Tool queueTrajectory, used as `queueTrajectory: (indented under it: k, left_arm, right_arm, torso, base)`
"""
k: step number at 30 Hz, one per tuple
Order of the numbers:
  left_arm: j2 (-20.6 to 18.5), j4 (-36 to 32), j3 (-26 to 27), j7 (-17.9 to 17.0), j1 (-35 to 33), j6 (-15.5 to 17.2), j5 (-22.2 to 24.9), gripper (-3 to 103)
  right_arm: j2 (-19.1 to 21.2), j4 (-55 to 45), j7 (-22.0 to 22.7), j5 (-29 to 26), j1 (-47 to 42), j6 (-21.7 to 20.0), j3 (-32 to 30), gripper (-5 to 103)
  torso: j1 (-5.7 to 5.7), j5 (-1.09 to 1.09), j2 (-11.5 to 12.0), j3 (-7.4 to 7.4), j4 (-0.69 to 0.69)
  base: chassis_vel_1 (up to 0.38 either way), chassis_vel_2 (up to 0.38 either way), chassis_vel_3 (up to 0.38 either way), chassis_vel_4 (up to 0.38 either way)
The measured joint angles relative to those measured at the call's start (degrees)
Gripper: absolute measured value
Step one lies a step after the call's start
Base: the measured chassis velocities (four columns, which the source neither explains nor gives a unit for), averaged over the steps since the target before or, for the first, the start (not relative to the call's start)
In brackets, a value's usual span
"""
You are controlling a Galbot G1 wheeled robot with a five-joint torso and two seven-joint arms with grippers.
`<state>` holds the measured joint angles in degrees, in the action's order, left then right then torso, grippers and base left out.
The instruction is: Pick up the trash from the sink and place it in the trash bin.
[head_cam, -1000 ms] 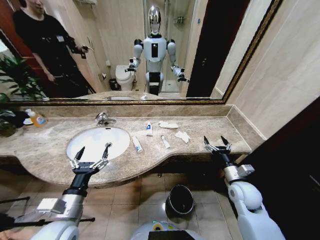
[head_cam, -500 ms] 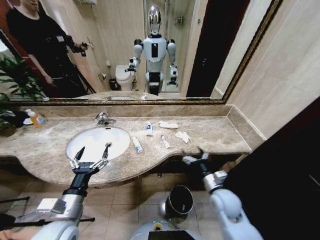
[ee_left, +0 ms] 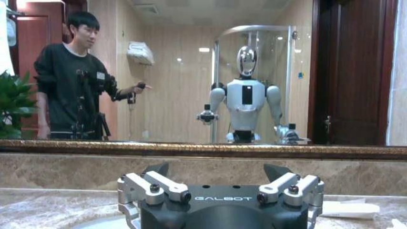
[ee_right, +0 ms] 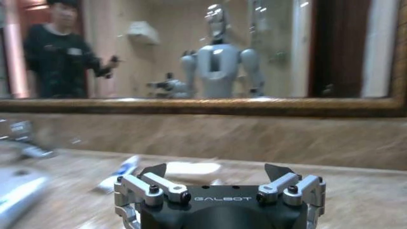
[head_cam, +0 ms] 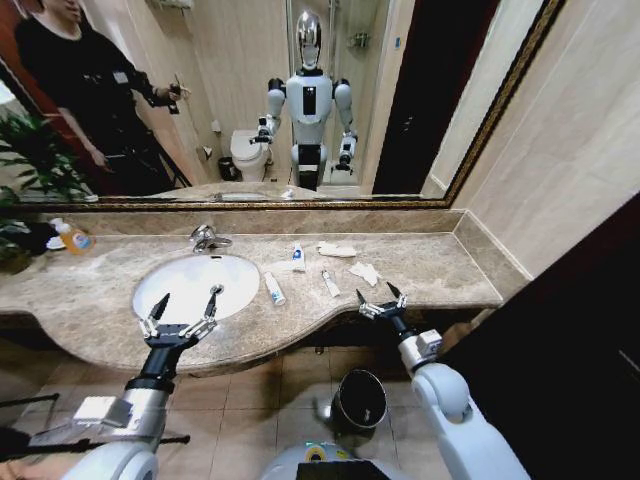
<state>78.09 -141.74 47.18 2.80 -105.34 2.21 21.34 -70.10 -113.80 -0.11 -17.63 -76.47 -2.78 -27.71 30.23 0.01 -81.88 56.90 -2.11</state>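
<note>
- While the left gripper (head_cam: 183,309) hovers over the front rim of the sink (head_cam: 165,282) with its fingers spread and nothing between them, the right gripper (head_cam: 379,300) hangs above the front edge of the marble countertop (head_cam: 430,262), to the right of the sink, its fingers also spread and empty.
- All of the trash lies on the countertop to the right of the sink.
- Nearest the sink is a white tube with a blue label (head_cam: 274,289), just beside the basin's right rim.
- Farther right is a thinner white tube (head_cam: 330,284), and behind the two a small tube lies flat (head_cam: 298,258).
- Behind the thinner tube and toward the mirror, a flat white wrapper (head_cam: 337,249) lies on the countertop.
- A crumpled white paper piece (head_cam: 365,273) lies right of the thinner tube, just behind the right gripper.
- At the back rim of the sink stands the chrome faucet (head_cam: 206,238).
- Well to the left of the sink, near the mirror, stands a yellow bottle with a white pump top.
- On the tiled floor below the countertop, down and right of the sink, stands the round black trash bin (head_cam: 359,400).
</note>
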Motion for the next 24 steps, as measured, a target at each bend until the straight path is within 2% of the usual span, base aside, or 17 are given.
queueTrajectory:
  k: [2, 3, 5, 6, 7, 10, 11, 13, 15, 16, 19, 20, 21, 24]
  left_arm:
    - [0.0, 0.0, 0.0, 0.0, 0.0, 0.0, 0.0, 100]
    - [0.0, 0.0, 0.0, 0.0, 0.0, 0.0, 0.0, 100]
    - [0.0, 0.0, 0.0, 0.0, 0.0, 0.0, 0.0, 100]
    - [0.0, 0.0, 0.0, 0.0, 0.0, 0.0, 0.0, 100]
    - [0.0, 0.0, 0.0, 0.0, 0.0, 0.0, 0.0, 100]
    - [0.0, 0.0, 0.0, 0.0, 0.0, 0.0, 0.0, 100]
    - [0.0, 0.0, 0.0, 0.0, 0.0, 0.0, 0.0, 100]
    - [0.0, 0.0, 0.0, 0.0, 0.0, 0.0, 0.0, 100]
    - [0.0, 0.0, 0.0, 0.0, 0.0, 0.0, 0.0, 100]
    - [0.0, 0.0, 0.0, 0.0, 0.0, 0.0, 0.0, 100]
    - [0.0, 0.0, 0.0, 0.0, 0.0, 0.0, 0.0, 100]
    - [0.0, 0.0, 0.0, 0.0, 0.0, 0.0, 0.0, 100]
    - [0.0, 0.0, 0.0, 0.0, 0.0, 0.0, 0.0, 100]
    - [0.0, 0.0, 0.0, 0.0, 0.0, 0.0, 0.0, 100]
  right_arm:
    - [1.2, 0.4, 4.8, -1.1, 2.5, -2.0, -0.4, 100]
    - [1.2, 0.4, 4.8, -1.1, 2.5, -2.0, -0.4, 100]
    - [3.0, -0.4, 6.8, -2.6, 3.6, -6.1, -1.2, 100]
    - [4.5, -1.1, 6.0, -4.3, 3.7, -8.0, -1.7, 100]
    - [4.5, -1.1, 6.0, -4.3, 3.7, -8.0, -1.7, 100]
    - [9.8, -1.4, 1.4, -8.7, 4.1, -10.6, -1.9, 100]
    - [9.8, -1.4, 1.4, -8.7, 4.1, -10.6, -1.9, 100]
    - [12.0, -1.4, 0.2, -11.5, 5.8, -13.1, -0.9, 100]
    - [13.2, -0.4, 1.8, -14.5, 10.0, -16.9, 1.4, 100]
    - [13.2, -0.4, 1.8, -14.5, 10.0, -16.9, 1.4, 100]
    - [13.4, 2.5, 3.2, -14.6, 15.2, -21.7, 3.7, 100]
    - [13.8, 3.5, 3.4, -15.2, 16.8, -24.5, 4.5, 100]
    - [13.8, 3.5, 3.4, -15.2, 16.8, -24.5, 4.5, 100]
    - [15.0, 4.2, 3.9, -18.3, 19.1, -30.6, 6.2, 100]
  torso:
    - [0.01, 0.01, 0.0, 0.00, -0.01]
    - [0.01, 0.01, 0.0, 0.00, -0.01]
    - [0.01, 0.01, 0.0, 0.01, 0.00]
    - [0.01, 0.00, 0.0, 0.00, 0.00]
    - [0.01, 0.00, 0.0, 0.00, 0.00]
    - [0.00, 0.01, 0.0, 0.00, 0.01]
    - [0.00, 0.01, 0.0, 0.00, 0.01]
    - [0.00, 0.00, 0.0, 0.00, 0.02]
    - [0.00, -0.01, 0.0, 0.00, 0.01]
    - [0.00, -0.01, 0.0, 0.00, 0.01]
    - [0.00, 0.01, 0.0, 0.01, -0.02]
    - [0.01, 0.00, 0.0, 0.01, -0.02]
    - [0.01, 0.00, 0.0, 0.01, -0.02]
    - [0.01, -0.01, 0.0, 0.01, 0.00]
  base:
    - [0.000, 0.000, 0.000, 0.000]
    - [0.000, 0.000, 0.000, 0.000]
    - [0.000, 0.000, 0.000, 0.000]
    - [0.000, 0.000, 0.000, 0.000]
    - [0.000, 0.000, 0.000, 0.000]
    - [0.000, 0.000, 0.000, 0.000]
    - [0.000, 0.000, 0.000, 0.000]
    - [0.000, 0.000, 0.000, 0.000]
    - [0.000, 0.000, 0.000, 0.000]
    - [0.000, 0.000, 0.000, 0.000]
    - [0.000, 0.000, 0.000, 0.000]
    - [0.000, 0.000, 0.000, 0.000]
    - [0.000, 0.000, 0.000, 0.000]
    - [0.000, 0.000, 0.000, 0.000]
